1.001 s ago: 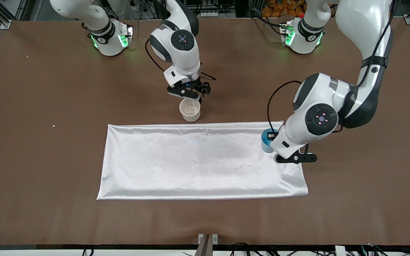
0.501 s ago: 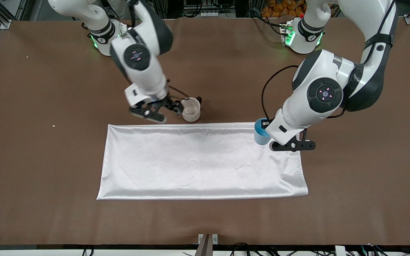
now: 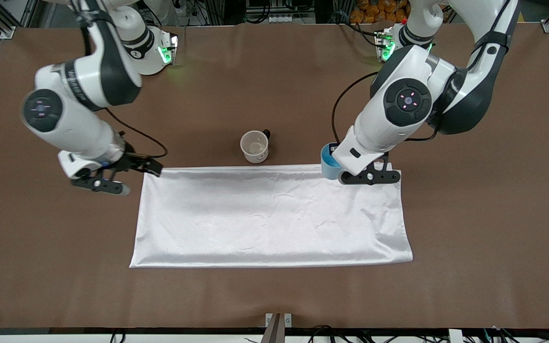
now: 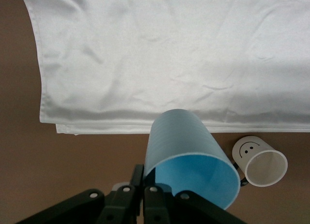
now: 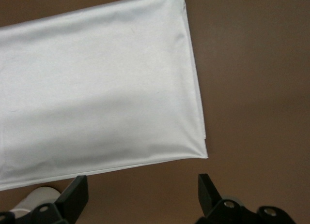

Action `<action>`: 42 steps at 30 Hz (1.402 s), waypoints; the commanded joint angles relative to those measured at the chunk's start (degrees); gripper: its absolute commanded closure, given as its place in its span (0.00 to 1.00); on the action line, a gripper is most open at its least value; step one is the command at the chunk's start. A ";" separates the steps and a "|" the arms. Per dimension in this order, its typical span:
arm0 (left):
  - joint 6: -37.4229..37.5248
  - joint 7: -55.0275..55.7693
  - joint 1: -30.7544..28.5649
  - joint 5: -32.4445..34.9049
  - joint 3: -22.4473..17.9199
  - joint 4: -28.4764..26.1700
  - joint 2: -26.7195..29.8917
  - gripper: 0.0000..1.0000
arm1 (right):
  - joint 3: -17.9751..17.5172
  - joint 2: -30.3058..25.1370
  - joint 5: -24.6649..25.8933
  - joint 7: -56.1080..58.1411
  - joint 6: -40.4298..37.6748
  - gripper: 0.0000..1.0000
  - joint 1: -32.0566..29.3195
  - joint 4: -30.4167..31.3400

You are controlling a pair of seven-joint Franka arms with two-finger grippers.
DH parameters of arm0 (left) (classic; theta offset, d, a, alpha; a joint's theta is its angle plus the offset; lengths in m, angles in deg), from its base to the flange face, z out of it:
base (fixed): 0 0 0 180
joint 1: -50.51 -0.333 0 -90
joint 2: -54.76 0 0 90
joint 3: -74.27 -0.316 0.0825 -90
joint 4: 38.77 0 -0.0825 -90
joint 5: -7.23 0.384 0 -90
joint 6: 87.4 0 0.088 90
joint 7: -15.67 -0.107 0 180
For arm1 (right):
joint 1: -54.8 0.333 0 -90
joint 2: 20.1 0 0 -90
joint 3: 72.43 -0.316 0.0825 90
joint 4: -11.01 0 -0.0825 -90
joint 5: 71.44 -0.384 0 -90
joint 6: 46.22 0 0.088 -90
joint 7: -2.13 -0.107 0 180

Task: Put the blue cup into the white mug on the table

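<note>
The blue cup (image 3: 329, 161) is held tilted in my left gripper (image 3: 342, 170), which is shut on its rim, over the white cloth's edge toward the left arm's end. In the left wrist view the cup (image 4: 186, 149) fills the middle, with my left gripper (image 4: 145, 178) pinching its rim. The white mug (image 3: 254, 146) stands upright on the brown table (image 3: 274, 295), just farther from the front camera than the cloth. It also shows in the left wrist view (image 4: 259, 161), with a smiley face on its side. My right gripper (image 3: 129, 177) is open and empty beside the cloth's corner, its fingers spread wide (image 5: 141, 192).
A white rectangular cloth (image 3: 269, 214) lies flat across the table's middle and shows in both wrist views (image 4: 169, 54) (image 5: 97, 88). Both arm bases stand along the table's edge farthest from the front camera.
My right gripper has swung away from the mug toward the right arm's end of the table. My left gripper has carried the blue cup toward the mug.
</note>
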 commanded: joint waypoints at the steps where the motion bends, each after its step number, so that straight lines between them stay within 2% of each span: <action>1: 0.84 3.24 -0.25 -0.91 2.29 -0.24 0.67 1.00 | -0.74 -4.16 0.05 9.89 -0.56 0.00 -5.76 3.79; 6: 0.66 6.14 2.11 -0.65 3.17 -0.16 0.32 1.00 | 1.28 -7.50 1.45 16.23 -0.48 0.00 -7.53 7.66; 13: 0.31 8.78 5.19 -0.56 2.91 0.20 0.05 1.00 | 1.72 -11.11 4.97 16.59 -0.91 0.00 -7.79 12.50; 26: -4.87 14.40 11.87 -0.30 2.38 0.28 -1.70 1.00 | 3.83 -11.73 8.31 16.59 -5.83 0.00 -7.70 12.85; 34: -9.44 16.69 14.77 -0.12 2.29 0.28 -3.20 1.00 | 5.85 -11.38 8.31 16.59 -6.80 0.00 -7.70 13.38; 42: -11.55 18.18 16.53 -0.03 2.29 0.20 -4.87 1.00 | 5.94 -11.55 8.31 16.59 -5.84 0.00 -7.79 14.79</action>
